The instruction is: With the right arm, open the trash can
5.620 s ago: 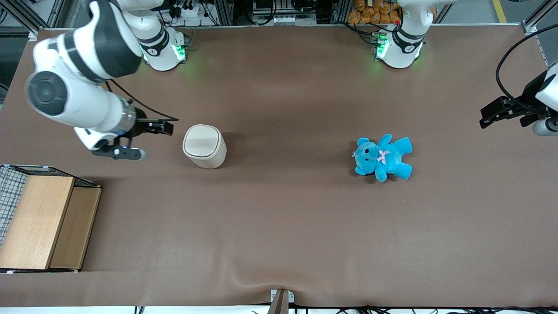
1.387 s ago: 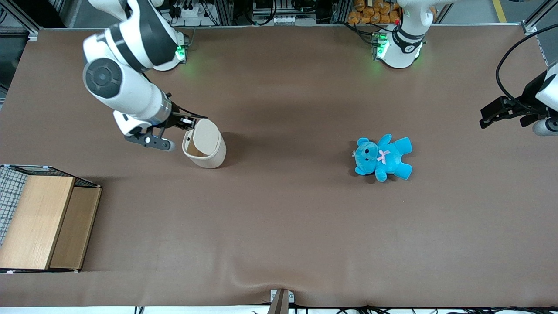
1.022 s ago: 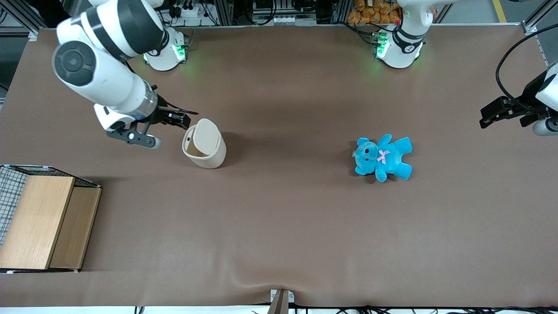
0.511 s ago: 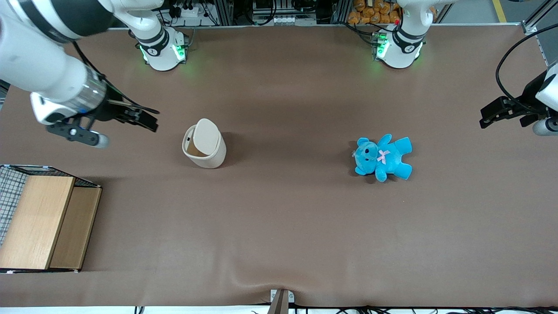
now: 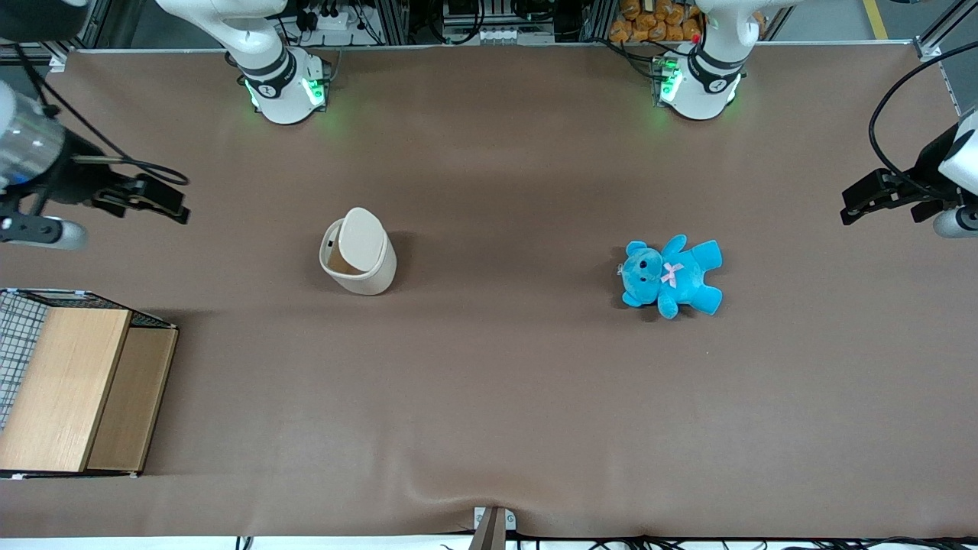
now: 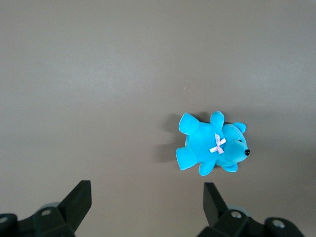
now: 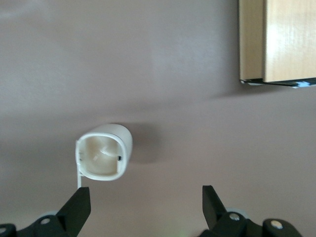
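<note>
While the trash can (image 5: 357, 262) stands near the middle of the table (image 5: 489, 397) with its lid (image 5: 362, 241) tipped up on edge, I judge the opening itself done: the mouth gapes, and my right wrist view looks straight down into the tan hollow (image 7: 101, 157). My gripper (image 5: 157, 200) hangs well apart from the can, out toward my own end of the table and clear of the cloth. Its fingers (image 7: 78, 210) stand wide apart with nothing between them. My right arm (image 5: 27, 153) is mostly cut off at the frame edge, so I cannot say how its upper joints sit.

What remains, as I judge it, is only to park; any next move calls for keeping well off the raised lid so it does not drop shut.

Hard to make out: the hinge, hidden under the upright lid, and whether the lid rests against a stop or merely balances. A small dark mark (image 7: 120, 158) on the inner wall is too small to name. The wooden box (image 5: 72, 389) with mesh runs off the frame, nearer the front camera than I am. The blue teddy (image 5: 671, 275) lies toward the parked arm's end
</note>
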Robot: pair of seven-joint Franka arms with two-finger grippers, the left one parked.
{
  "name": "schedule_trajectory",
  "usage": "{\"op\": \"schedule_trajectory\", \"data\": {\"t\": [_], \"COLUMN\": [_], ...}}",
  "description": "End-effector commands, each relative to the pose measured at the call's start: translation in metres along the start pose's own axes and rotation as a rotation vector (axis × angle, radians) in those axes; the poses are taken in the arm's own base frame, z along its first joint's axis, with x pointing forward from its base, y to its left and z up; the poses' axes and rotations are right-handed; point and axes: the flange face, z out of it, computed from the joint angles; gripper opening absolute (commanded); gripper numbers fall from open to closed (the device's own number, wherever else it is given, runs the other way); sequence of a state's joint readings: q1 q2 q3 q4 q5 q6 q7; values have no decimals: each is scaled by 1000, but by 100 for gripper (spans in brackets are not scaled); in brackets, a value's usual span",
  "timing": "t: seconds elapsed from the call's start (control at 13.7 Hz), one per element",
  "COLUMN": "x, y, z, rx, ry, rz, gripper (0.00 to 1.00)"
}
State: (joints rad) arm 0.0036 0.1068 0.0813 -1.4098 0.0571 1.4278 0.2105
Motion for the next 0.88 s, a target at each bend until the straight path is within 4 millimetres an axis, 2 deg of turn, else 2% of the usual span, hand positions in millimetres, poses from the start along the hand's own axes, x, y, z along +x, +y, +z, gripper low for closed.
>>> {"op": "schedule_trajectory", "data": {"t": [0.0,0.15,0.36,0.8], "x": [-15,-35,-49,-40], "y": [24,35,45,57], "z": [-26,-40,-52,-50], "rx": [-12,-16,-22,-31], "ry": [23,5,1,18], "rz": [-79,-82,-69,-72], "gripper": [100,100,100,100]}}
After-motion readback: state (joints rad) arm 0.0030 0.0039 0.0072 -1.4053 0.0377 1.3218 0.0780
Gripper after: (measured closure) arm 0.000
